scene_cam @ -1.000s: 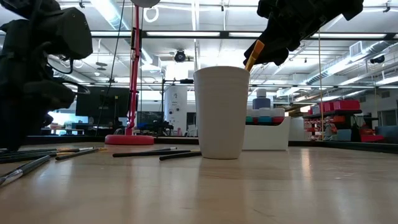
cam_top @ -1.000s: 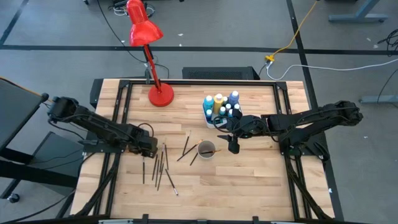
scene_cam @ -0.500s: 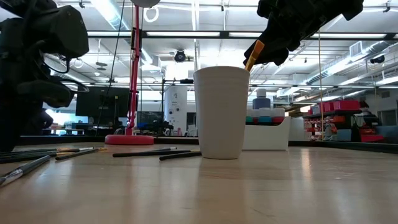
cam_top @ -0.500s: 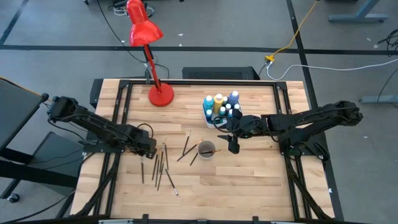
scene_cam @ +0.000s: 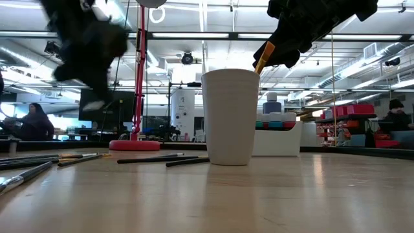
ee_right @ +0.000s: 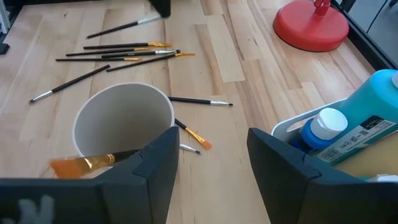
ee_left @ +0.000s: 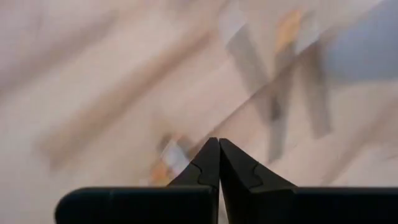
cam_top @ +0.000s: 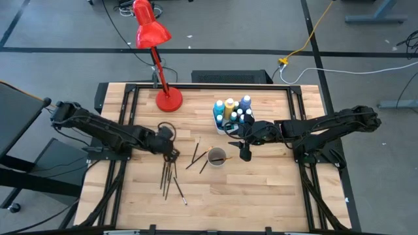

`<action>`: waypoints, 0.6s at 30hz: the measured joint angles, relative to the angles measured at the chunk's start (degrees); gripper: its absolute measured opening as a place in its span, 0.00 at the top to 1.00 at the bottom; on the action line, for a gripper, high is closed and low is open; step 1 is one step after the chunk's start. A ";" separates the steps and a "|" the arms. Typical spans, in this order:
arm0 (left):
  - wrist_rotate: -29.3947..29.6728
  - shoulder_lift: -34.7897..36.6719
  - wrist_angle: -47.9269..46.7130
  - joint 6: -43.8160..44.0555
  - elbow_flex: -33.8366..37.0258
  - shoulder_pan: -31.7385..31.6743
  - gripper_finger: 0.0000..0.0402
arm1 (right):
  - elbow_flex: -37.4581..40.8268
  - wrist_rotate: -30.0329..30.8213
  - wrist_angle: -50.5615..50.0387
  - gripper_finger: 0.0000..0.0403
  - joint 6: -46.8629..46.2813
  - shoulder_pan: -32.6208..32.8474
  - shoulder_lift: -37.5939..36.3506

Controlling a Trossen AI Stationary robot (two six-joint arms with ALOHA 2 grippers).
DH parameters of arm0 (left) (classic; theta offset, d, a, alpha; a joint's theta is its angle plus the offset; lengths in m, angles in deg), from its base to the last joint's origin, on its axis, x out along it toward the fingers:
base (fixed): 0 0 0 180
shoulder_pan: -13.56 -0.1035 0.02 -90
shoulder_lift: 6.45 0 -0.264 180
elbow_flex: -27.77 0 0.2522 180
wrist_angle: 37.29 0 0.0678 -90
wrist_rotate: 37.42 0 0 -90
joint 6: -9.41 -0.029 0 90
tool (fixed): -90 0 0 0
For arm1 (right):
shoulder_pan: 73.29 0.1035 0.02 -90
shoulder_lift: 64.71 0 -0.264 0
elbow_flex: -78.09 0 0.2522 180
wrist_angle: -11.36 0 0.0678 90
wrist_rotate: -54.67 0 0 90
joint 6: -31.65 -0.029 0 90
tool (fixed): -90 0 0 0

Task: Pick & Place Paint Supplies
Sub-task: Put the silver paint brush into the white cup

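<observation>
While the left fingers [ee_left: 219,163] press together on a brush, the right fingers [ee_right: 158,158] stand spread above the cup [ee_right: 122,119].

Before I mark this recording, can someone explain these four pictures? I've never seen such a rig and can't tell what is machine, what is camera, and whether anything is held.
Two dark robot arms work at a wooden table. One picture looks straight down from above, one looks level across the tabletop, and two come from cameras on the arms' wrists.

On the table stand a red desk lamp, a white cup with one brush already in it, and a white bin of paint bottles. Loose brushes lie left of the cup.

The left gripper is above those brushes, fingers shut; its own blurred view does not show whether it holds one. The right gripper hangs open beside the cup, holding nothing.
</observation>
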 joint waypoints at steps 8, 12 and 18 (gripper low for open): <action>17.88 -0.16 14.50 -32.22 -15.22 1.57 0.98 | 0.00 0.00 1.64 0.52 0.02 0.00 0.00; 13.19 -0.18 33.43 -49.75 -15.36 2.03 0.99 | 0.00 0.00 1.59 0.52 0.02 0.01 0.00; 13.50 -5.50 43.46 -60.23 -15.15 1.99 0.99 | 0.00 0.00 1.39 0.52 0.02 0.01 -0.02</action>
